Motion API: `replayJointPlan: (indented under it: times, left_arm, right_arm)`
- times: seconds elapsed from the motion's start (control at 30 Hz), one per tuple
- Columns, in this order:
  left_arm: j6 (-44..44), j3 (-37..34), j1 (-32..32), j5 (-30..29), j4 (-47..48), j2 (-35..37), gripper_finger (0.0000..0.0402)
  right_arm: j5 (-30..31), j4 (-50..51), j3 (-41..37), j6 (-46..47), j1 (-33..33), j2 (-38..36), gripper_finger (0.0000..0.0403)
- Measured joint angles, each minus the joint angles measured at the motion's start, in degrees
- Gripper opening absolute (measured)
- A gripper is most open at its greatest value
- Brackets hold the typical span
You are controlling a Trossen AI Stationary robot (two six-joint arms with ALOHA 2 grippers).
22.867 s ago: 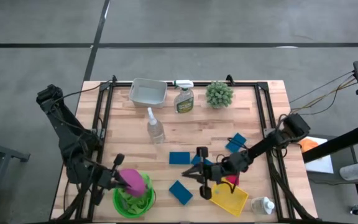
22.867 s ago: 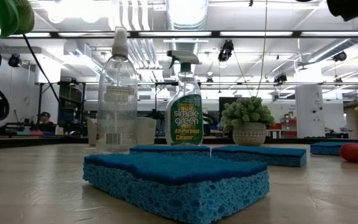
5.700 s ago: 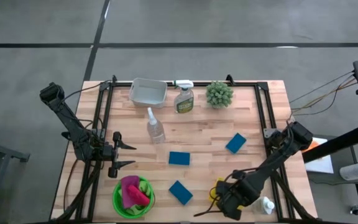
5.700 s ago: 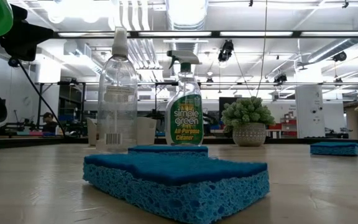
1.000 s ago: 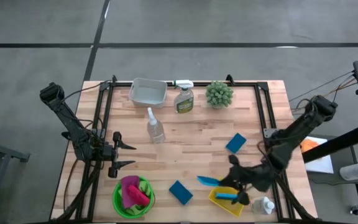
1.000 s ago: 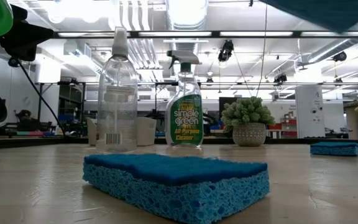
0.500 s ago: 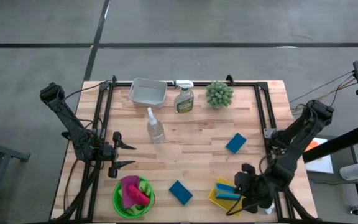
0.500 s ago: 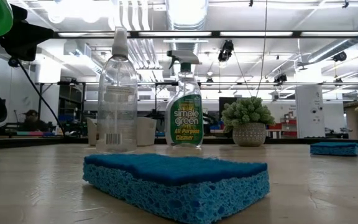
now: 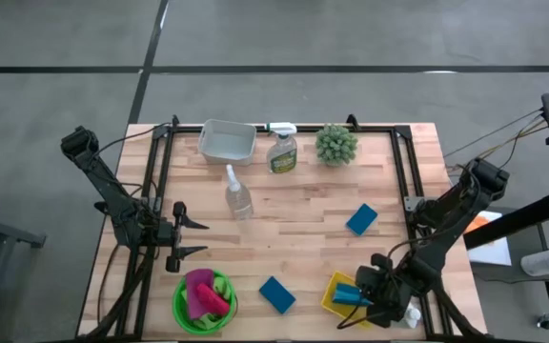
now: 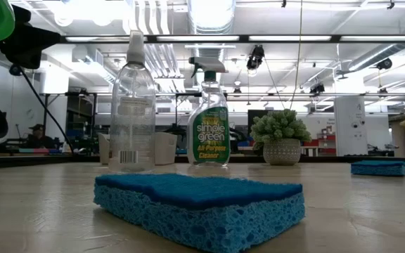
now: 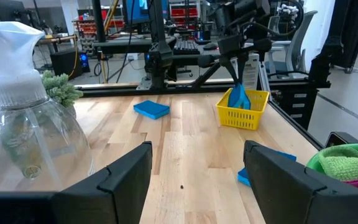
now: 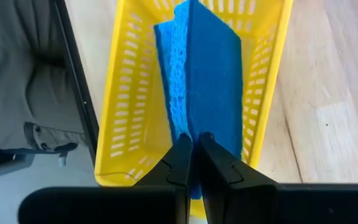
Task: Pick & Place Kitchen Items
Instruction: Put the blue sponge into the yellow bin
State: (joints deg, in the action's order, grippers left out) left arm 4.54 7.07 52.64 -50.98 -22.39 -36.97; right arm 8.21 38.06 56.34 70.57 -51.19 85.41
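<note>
Near right: the right gripper [image 9: 351, 297], jaws clamped on a blue rectangular sponge [image 12: 207, 93], holds it upright inside a yellow slotted plastic basket [image 9: 336, 286]. Near left: a green bowl [image 9: 204, 303] of pink and green cloths. Mid-left: the left gripper [image 9: 191, 239] waits, fingers apart and empty. Farther: one blue sponge and clear spray bottles [image 9: 238, 194].

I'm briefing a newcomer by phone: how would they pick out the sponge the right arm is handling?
Find the yellow basket at the table's near right corner. The blue sponge stands on edge inside it, pinched by the right gripper; another is beside it, and two lie flat on wood.
</note>
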Motion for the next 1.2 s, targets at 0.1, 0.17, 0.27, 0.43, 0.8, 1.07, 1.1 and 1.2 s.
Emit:
replayJointPlan:
  times: [0.1,0.17,0.27,0.43,0.8,1.07,1.1,1.2]
  left_arm:
    - [0.00,0.00,0.00,0.00,0.00,0.01,0.0254]
    - [0.00,0.00,0.00,0.00,0.00,0.00,0.0254]
    - [0.00,0.00,0.00,0.00,0.00,0.00,0.0254]
    - [0.00,0.00,-0.02,0.00,0.00,0.00,0.0254]
    - [0.00,0.00,-0.02,0.00,0.00,0.02,0.0254]
    - [0.00,0.00,0.00,0.00,0.00,0.00,0.0254]
    - [0.00,0.00,0.00,0.00,0.00,0.00,0.0254]
    - [0.00,0.00,0.00,0.00,0.00,0.02,0.0254]
  right_arm:
    - [0.04,0.01,0.00,-0.02,0.27,0.22,0.0018]
    - [0.63,0.00,0.02,-0.22,0.36,0.13,0.0018]
    - [2.02,0.18,0.40,-0.40,0.36,-0.03,0.0018]
    - [3.58,1.09,0.79,-0.46,0.36,-0.05,0.0018]
    - [3.71,1.58,0.79,-0.46,0.36,-0.07,0.0021]
    - [4.15,1.90,0.79,-0.46,0.36,-0.09,0.0149]
    - [4.15,1.90,0.79,-0.46,0.36,-0.09,0.0171]
    - [4.14,2.01,1.26,-0.46,0.39,-0.09,0.0231]
